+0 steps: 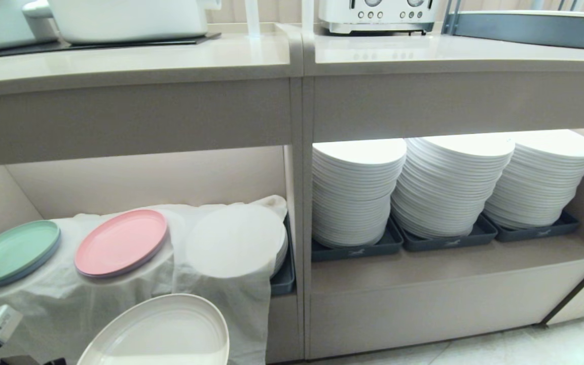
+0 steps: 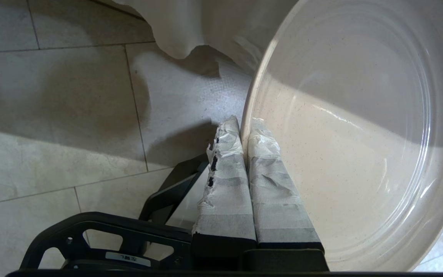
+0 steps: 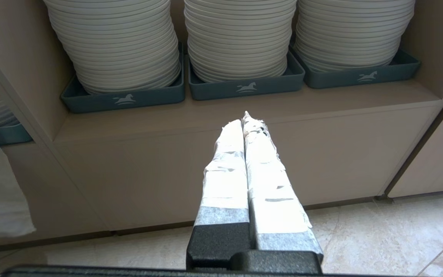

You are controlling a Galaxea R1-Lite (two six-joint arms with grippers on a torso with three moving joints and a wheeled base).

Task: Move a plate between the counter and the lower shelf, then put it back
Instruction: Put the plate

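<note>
A round, glossy cream-beige plate (image 1: pixel 162 332) with a low upright rim is shown held by the left gripper (image 2: pixel 244 125), whose tape-wrapped fingers (image 2: pixel 225 184) are clenched on the rim, one inside and one outside. In the head view the plate is seen at about 7 o'clock, in the air in front of the lower shelf (image 1: pixel 135 177), a lit beige-walled recess, and well below the long beige counter (image 1: pixel 130 58). It rests on neither surface.

Within the recess, a draped white cloth (image 1: pixel 211 289) is seen hanging over the front edge, with a pink plate (image 1: pixel 120 242) at 9 o'clock of centre, a mint-green plate (image 1: pixel 12 252) further toward 9 o'clock, and a cloth-covered stack (image 1: pixel 236 238) in a dark grey tray (image 1: pixel 284 276). Tall stacks of white plates (image 1: pixel 446 187) are seen at 3 o'clock in the neighbouring recess.

The right gripper (image 3: pixel 246 117) is held idle with its taped jaws pressed together on nothing, pointed at that neighbouring recess.

Risks are judged as follows: the plate is pinched at one edge point only, so tilting or slipping under its own weight is possible; the hanging cloth could be snagged by the plate's far rim and the coloured plates dragged off with it.
</note>
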